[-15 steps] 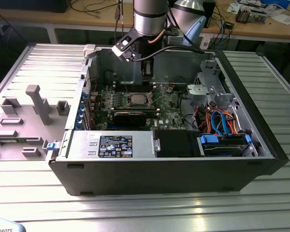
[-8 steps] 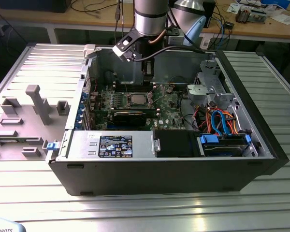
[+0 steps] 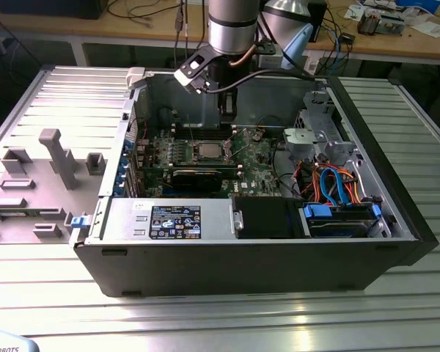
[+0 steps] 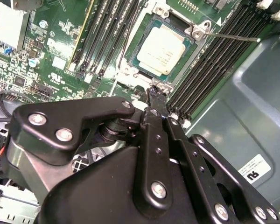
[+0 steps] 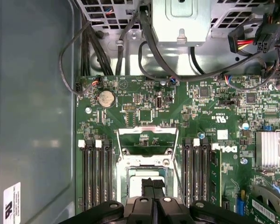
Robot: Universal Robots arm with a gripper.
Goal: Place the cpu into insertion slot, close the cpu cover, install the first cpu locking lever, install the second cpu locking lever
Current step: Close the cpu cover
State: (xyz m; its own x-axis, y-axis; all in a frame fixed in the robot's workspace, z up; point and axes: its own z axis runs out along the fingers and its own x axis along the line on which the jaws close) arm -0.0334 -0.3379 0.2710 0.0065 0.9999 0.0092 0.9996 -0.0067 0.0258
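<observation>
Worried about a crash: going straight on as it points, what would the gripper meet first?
Most likely the chip seated in the socket, just ahead of the gripper; depth is unclear.

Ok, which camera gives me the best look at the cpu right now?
The second wrist view: the cpu shows its whole metal top with nothing in front of it. In the first wrist view the gripper covers its middle. In the exterior view it is just a small pale square on the motherboard.

Ribbed grey metal bench (image 3: pixel 220 323) spanned lower frame. Wooden bench (image 3: pixel 396 45) ran along top edge, strewn with cables (image 3: pixel 150 10).
</observation>
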